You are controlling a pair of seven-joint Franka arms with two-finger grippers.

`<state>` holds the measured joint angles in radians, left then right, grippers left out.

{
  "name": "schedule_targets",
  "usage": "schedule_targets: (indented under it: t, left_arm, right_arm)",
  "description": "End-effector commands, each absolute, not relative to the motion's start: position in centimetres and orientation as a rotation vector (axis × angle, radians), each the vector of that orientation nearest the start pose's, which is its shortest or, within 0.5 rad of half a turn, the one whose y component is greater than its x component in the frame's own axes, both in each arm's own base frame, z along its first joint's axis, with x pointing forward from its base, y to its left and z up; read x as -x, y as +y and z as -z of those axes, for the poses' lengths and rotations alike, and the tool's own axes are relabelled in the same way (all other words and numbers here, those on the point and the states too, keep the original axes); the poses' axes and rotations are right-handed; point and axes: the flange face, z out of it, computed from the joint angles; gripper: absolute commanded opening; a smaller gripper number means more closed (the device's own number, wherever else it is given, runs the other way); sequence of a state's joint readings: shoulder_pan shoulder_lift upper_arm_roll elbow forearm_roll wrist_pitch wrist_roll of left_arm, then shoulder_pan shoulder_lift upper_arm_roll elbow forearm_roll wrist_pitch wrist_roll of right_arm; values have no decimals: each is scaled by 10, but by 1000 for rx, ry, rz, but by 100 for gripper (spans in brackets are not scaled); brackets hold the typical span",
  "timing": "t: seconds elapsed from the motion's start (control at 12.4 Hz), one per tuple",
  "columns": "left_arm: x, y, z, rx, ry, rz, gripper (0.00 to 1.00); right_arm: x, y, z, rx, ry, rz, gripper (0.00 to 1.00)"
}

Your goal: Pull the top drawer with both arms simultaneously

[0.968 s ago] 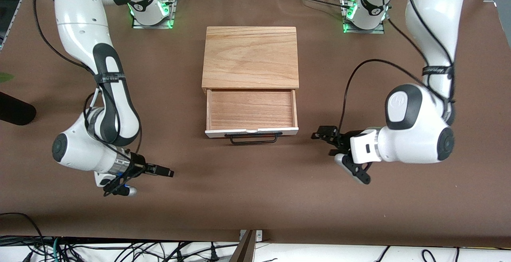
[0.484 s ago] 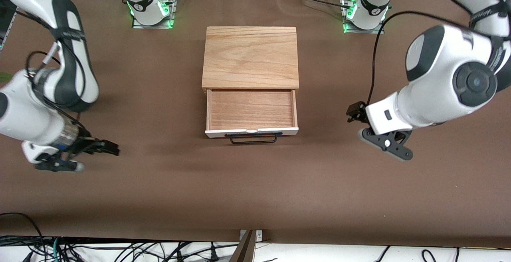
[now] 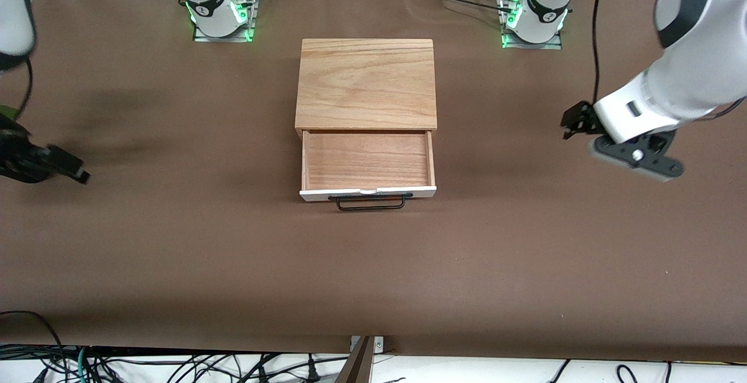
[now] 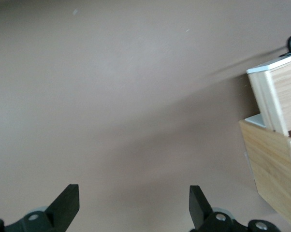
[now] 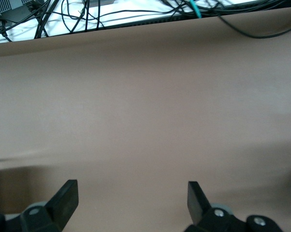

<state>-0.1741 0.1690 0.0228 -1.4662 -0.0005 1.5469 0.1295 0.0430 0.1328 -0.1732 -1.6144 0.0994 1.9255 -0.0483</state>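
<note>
- Front view is showing the top drawer (image 3: 367,161), a shallow light-wood tray with a thin white front panel, standing pulled out of the light-wood cabinet body (image 3: 366,83) at the middle of the brown table (image 3: 373,266), on the side nearer the front camera.
- Nothing is lying in the drawer tray; its bare wooden floor is showing from wall to wall.
- A wide black bar handle (image 3: 370,202) is projecting from the white panel, with neither gripper touching it.
- Left gripper (image 3: 575,119) is hanging over bare table toward the left arm's end, well apart from the drawer, fingers spread wide and holding nothing; the left wrist view is showing the two black fingertips (image 4: 68,203) parted over bare brown surface (image 4: 126,96).
- Same wrist view is catching a corner of the drawer (image 4: 281,94) and of the cabinet (image 4: 271,164), both cut off at the frame edge.
- Right gripper (image 3: 79,173) is hanging over the table toward the right arm's end, released and empty; its wrist view is showing the fingertips (image 5: 65,198) apart over bare table (image 5: 145,121).
- Dark cables (image 5: 87,17) are lying past the table edge in that view.
- Both arms are largely cut off by the front view's borders; the right arm's wrist is dark and hard to make out.
- Any lower drawer front is hidden beneath the open tray in the front view.
</note>
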Motion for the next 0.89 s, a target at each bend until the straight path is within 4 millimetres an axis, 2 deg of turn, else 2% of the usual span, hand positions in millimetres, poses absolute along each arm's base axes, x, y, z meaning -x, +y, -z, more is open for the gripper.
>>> schedule_targets:
  t: [0.0, 0.08, 0.24, 0.32, 0.81]
  left_arm:
    - [-572, -67, -570, 3115, 308, -98, 100]
    - [-564, -63, -569, 3126, 296, -92, 100]
    - [-549, -55, -569, 3147, 298, -19, 100]
    - [-544, -62, -572, 3145, 308, -20, 100]
    - [-547, -62, -571, 3144, 299, -49, 100]
  right_arm:
    - [-590, -63, -565, 3123, 117, 179, 100]
    - [-585, -55, -561, 3128, 98, 97, 100]
    - [-582, -49, -562, 3127, 83, 69, 100]
    - [-582, -49, -561, 3125, 83, 69, 100]
    - [-592, -49, -562, 3131, 79, 36, 100]
